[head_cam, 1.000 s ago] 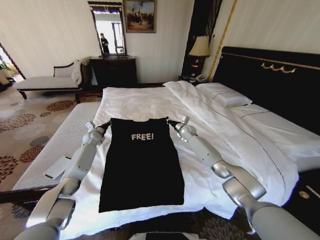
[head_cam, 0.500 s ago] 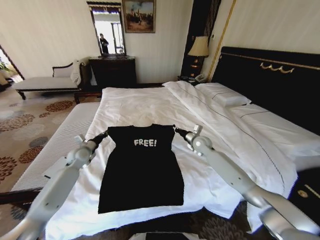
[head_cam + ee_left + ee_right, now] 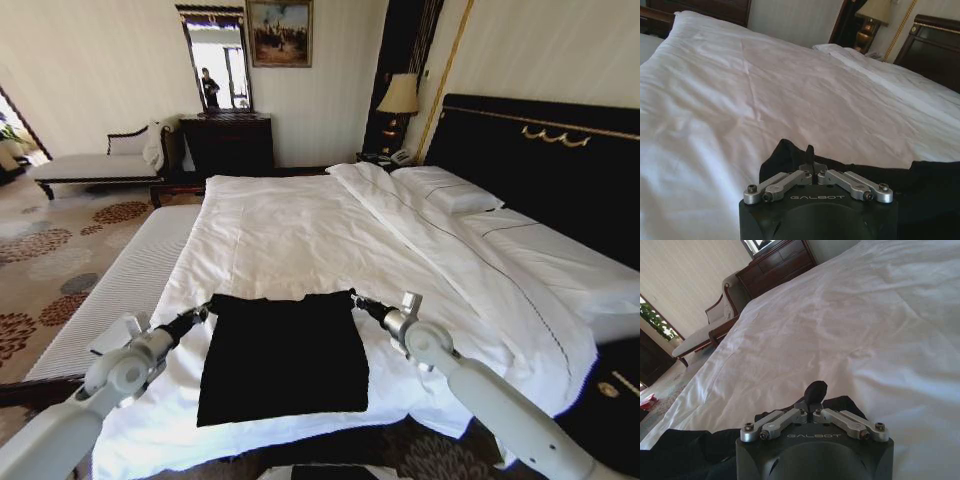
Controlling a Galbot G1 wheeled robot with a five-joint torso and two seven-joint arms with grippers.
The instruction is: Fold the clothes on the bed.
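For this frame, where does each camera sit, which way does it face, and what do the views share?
Head view: on the head, looking forward and down over the bed; both arms show, left gripper and right gripper pinching the black T-shirt.
Left wrist view: behind the left gripper, facing the headboard side.
Right wrist view: behind the right gripper, facing the chaise longue.
Shared: T-shirt and white duvet.

T-shirt (image 3: 283, 353) lies on the bed (image 3: 300, 230), apparently folded, between both grippers
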